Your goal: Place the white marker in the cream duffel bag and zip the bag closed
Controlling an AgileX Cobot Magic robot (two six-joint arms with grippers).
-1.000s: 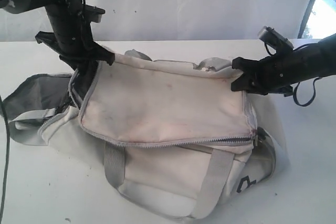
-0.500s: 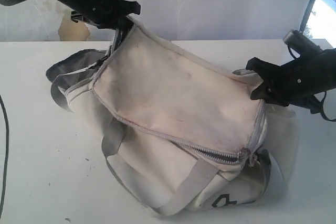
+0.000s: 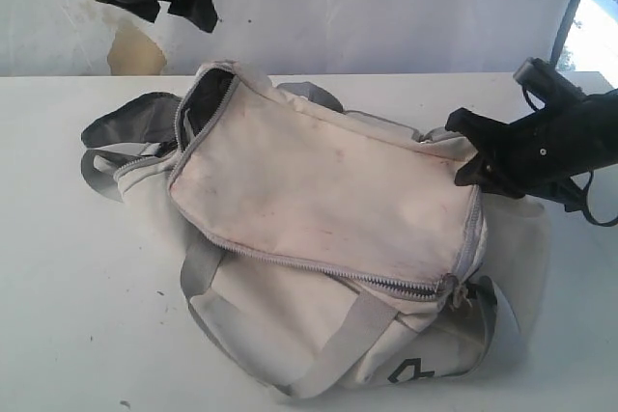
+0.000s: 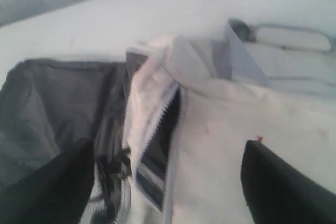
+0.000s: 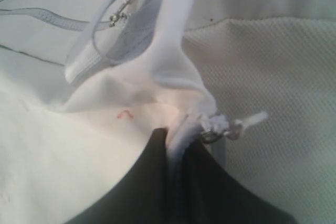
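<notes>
The cream duffel bag (image 3: pixel 319 190) lies slumped across the white table, its top flap resting on it. The flap's grey zipper (image 3: pixel 386 282) is undone along the front, and a dark gap (image 3: pixel 208 103) shows at the flap's left corner. My left gripper (image 3: pixel 179 9) hangs open above that corner, touching nothing. In the left wrist view the left gripper (image 4: pixel 165 153) stands wide over the bag's zipper edge (image 4: pixel 168 114) and grey lining (image 4: pixel 47 103). My right gripper (image 3: pixel 465 147) is shut on the bag's right end. In the right wrist view the right gripper (image 5: pixel 176 135) pinches fabric beside a zipper pull (image 5: pixel 226 125). The white marker is out of view.
The table (image 3: pixel 77 315) runs back to a white wall with a brownish patch (image 3: pixel 130 50). Grey webbing straps (image 3: pixel 348 335) loop over the bag's front side. A loose grey-lined flap (image 3: pixel 121 127) spreads out at the bag's left end. A window edge (image 3: pixel 589 7) shows at the far right.
My left gripper has let go of the flap's left corner, opened and risen. The flap has dropped back onto the bag. The right gripper keeps its hold.
</notes>
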